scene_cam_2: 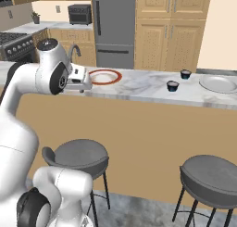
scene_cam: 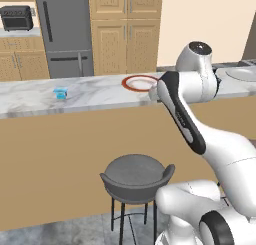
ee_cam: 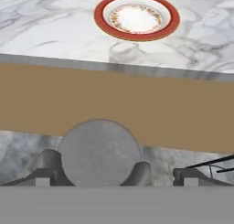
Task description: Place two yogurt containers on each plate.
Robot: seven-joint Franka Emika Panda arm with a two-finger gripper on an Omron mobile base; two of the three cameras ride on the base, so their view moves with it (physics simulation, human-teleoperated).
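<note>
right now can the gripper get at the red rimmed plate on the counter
Probably yes: the open gripper hangs short of the counter edge, facing the red-rimmed plate, with only bare marble counter between them.

Left base view is taken from behind the arm at its left, facing forward and down over the counter (scene_cam: 100,96) from mid distance; the red-rimmed plate (scene_cam: 140,82) is seen at 1 o'clock. Right base view is taken from behind at the right; the same plate (scene_cam_2: 105,76) is seen at 11 o'clock. Counter, plate and a grey stool (scene_cam: 136,176) are shared by both. Hand view is aimed downward past the counter edge, plate (ee_cam: 136,17) at 12 o'clock, stool seat (ee_cam: 99,153) close below.
</note>
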